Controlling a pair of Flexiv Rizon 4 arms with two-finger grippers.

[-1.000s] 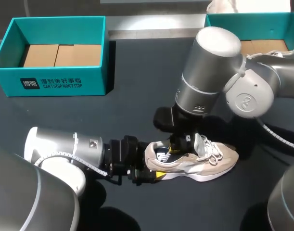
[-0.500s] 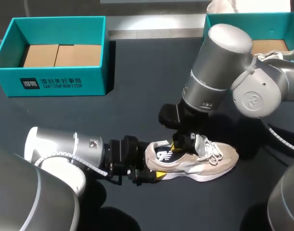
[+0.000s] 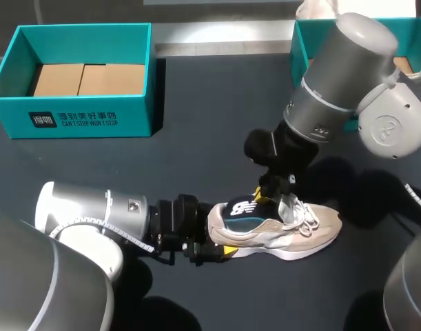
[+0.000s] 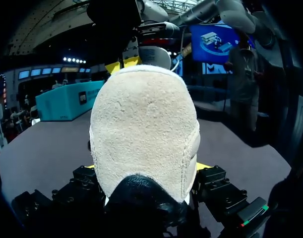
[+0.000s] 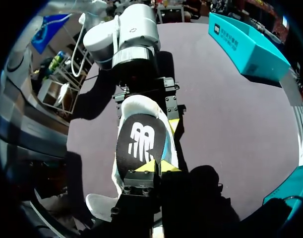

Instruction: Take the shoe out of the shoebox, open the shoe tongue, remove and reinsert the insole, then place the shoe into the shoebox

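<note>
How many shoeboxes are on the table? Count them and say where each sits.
2. The left shoebox stands open at the table's far left; the right shoebox is at the far right, partly hidden behind the right arm.

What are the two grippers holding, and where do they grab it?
The left gripper clamps the shoe by its heel, one finger on each side. The right gripper pinches the black insole near its middle.
</note>
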